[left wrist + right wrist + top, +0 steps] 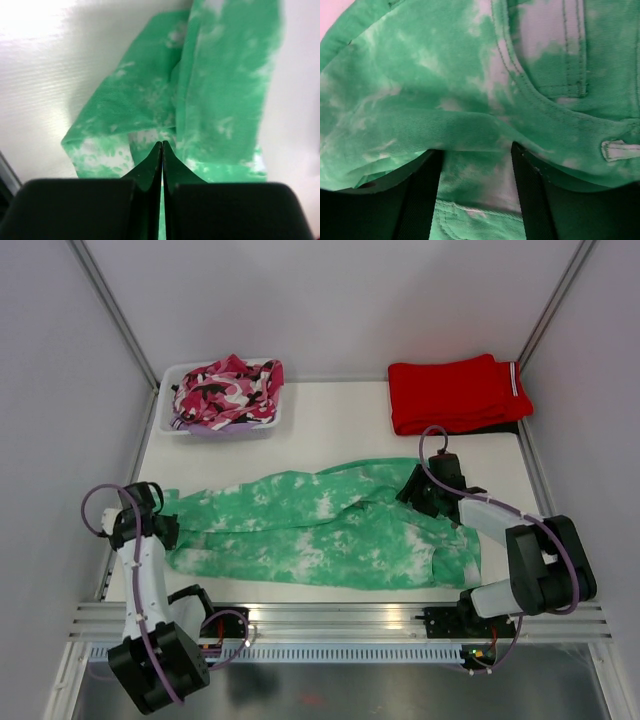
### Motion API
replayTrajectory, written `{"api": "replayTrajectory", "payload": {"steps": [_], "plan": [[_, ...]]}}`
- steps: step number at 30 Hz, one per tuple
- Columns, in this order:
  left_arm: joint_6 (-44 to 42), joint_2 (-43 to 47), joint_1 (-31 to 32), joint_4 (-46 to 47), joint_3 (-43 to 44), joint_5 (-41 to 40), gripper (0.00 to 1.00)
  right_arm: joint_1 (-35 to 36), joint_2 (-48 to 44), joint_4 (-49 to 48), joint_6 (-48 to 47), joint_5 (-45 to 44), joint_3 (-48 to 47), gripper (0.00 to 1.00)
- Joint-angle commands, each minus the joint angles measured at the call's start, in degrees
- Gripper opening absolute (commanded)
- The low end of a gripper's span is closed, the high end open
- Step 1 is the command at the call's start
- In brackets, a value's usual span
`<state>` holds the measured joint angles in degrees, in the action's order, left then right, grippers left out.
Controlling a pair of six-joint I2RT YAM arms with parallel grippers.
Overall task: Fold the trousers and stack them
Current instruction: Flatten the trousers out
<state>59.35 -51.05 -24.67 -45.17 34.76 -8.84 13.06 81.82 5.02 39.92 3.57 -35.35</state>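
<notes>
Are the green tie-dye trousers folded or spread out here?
Spread out: the trousers lie at full length across the table, leg ends by the left gripper, waist by the right gripper, not doubled over.

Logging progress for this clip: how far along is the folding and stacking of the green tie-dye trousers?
Done: the trousers lie spread lengthwise across the table, no fold made. In hand: the left end effector is closed and empty above the leg hems; the right end effector sits open, its fingers apart in the waist fabric. Left: every fold, then stacking, perhaps by the folded red trousers at the far right corner.
</notes>
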Motion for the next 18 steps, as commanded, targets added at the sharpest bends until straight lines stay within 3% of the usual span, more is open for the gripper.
{"api": "replayTrajectory", "payload": {"steps": [1,3,6,7,8,9,12,15,18], "plan": [[2.61,4.89,-0.21,-10.87,9.42,-10.48,0.02,-1.01,1.58,-3.08,2.70,-7.17,1.86,0.64],[1.57,7.61,-0.21,-13.18,12.33,-13.22,0.05,-1.72,2.29,-2.30,2.62,-10.32,2.30,0.60],[-0.54,8.86,-0.21,-15.47,15.59,-10.94,0.53,-6.36,3.86,-3.86,3.41,-9.57,3.97,0.50],[-1.34,8.77,-0.21,-15.48,15.25,-9.80,0.81,-10.21,4.57,-4.57,3.50,-8.33,5.28,0.47],[-1.87,8.77,-0.29,-15.39,14.64,-7.36,0.87,-12.16,5.18,-6.93,3.50,-7.01,5.64,0.41],[-2.66,8.42,-0.21,-15.13,12.98,-6.20,0.89,-14.79,6.84,-7.91,3.41,-4.22,5.65,0.27],[-3.72,7.11,-0.29,-12.93,8.76,-1.89,0.92,-19.64,8.53,-6.61,0.17,-3.84,3.28,0.07],[-3.19,3.16,-0.21,-10.39,5.07,3.46,0.90,-22.98,7.39,-5.46,-1.77,-5.50,1.17,0.00],[-4.76,-0.89,-0.30,-3.55,1.63,8.30,0.81,-24.92,4.50,-5.19,-3.09,-5.86,-0.33,0.03]]}}
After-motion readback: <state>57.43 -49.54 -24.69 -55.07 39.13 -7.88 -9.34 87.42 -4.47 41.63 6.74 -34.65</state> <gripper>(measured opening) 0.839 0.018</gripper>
